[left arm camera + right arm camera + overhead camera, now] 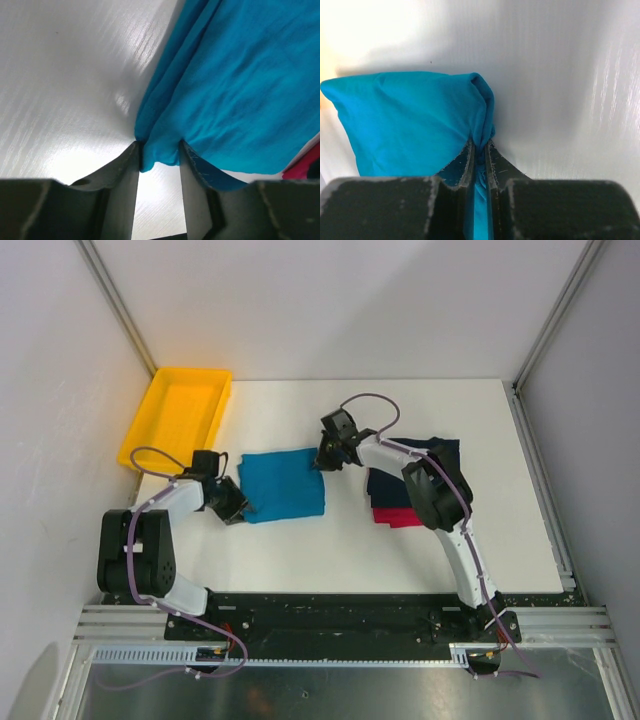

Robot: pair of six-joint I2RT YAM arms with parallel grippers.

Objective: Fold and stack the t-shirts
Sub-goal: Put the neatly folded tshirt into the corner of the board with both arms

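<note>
The right fingers (462,165) are pressed together on the teal-blue t-shirt (410,120), pinching a bunched corner of it, with a strip of the cloth running down between them. From above, this is the shirt's far-right corner, and the right arm reaches in to it from the right.

The left fingers (192,180) stand apart, astride the shirt's near-left corner. The hemmed edge touches the tip of one finger and cloth lies over the tip of the other (bare counter shows through the gap just behind the corner, so they are not clamped on it).

The teal-blue t-shirt lies folded into a rough rectangle near the middle of the white counter (300,550), flat apart from its two held corners. Just to its right, and apart from it, is a small pile. The dark navy t-shirt (442,450) is on top, and the red-pink t-shirt (395,517) shows at the pile's near edge from under it. The right arm crosses over this pile. A yellow plastic tray (190,371) sits at the far-left corner of the counter, near the teal-blue shirt but not touching it.
</note>
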